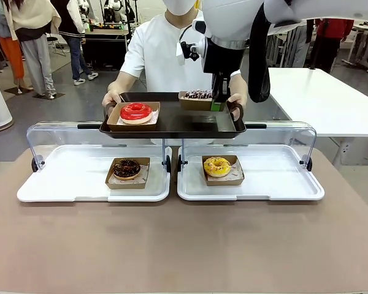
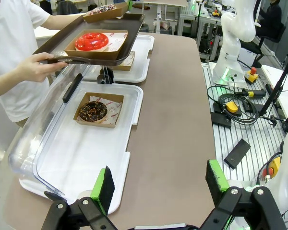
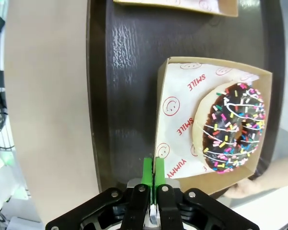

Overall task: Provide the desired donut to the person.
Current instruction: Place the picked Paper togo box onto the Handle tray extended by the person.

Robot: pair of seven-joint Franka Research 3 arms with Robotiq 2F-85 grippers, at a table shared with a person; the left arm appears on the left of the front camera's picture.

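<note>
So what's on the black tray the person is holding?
On the tray: a red donut and a sprinkled donut, each boxed. The right arm hides part of the sprinkled one's box.

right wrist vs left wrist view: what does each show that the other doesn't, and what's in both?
Right wrist view: the right gripper, shut on the rim of the sprinkle donut's box, with its SMILE and YUMMY paper liner.

Left wrist view: the left gripper, open above the table edge; the chocolate donut in its box on a white tray with the clear lid swung back; the person's hand gripping a tray handle.

Both: the dark serving tray the person holds and the sprinkle donut on it.
</note>
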